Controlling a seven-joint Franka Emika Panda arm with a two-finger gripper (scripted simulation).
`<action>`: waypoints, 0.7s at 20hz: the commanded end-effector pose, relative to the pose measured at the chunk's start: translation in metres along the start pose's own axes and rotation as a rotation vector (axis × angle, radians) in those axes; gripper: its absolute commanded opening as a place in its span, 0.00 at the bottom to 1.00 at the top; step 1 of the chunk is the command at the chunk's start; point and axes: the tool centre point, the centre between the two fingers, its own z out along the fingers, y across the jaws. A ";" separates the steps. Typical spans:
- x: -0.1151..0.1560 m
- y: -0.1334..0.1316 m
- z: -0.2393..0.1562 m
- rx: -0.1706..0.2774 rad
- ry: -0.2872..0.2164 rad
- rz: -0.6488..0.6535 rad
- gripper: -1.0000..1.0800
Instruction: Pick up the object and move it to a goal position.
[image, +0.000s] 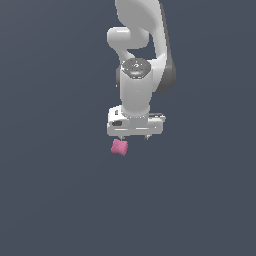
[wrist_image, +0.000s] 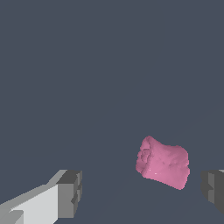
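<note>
The object (image: 119, 147) is a small pink block with pinched sides, lying tilted on the dark grey floor. In the exterior view it sits just below the white gripper (image: 133, 137), toward the exterior view's left, under one short dark finger. The wrist view shows the object (wrist_image: 162, 162) apart from both fingers, closer to one dark fingertip (wrist_image: 213, 190) than to the other (wrist_image: 70, 192). My gripper (wrist_image: 142, 191) is open wide, with nothing held between its fingers. The block is much narrower than the gap.
A plain dark grey floor (image: 50, 200) fills both views. The white arm (image: 137, 60) rises straight above the gripper. No other object or marker shows.
</note>
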 end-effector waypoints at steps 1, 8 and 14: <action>0.000 0.000 0.000 0.000 0.000 0.000 0.96; 0.006 -0.007 -0.012 -0.006 0.027 -0.024 0.96; 0.007 -0.008 -0.014 -0.007 0.031 -0.029 0.96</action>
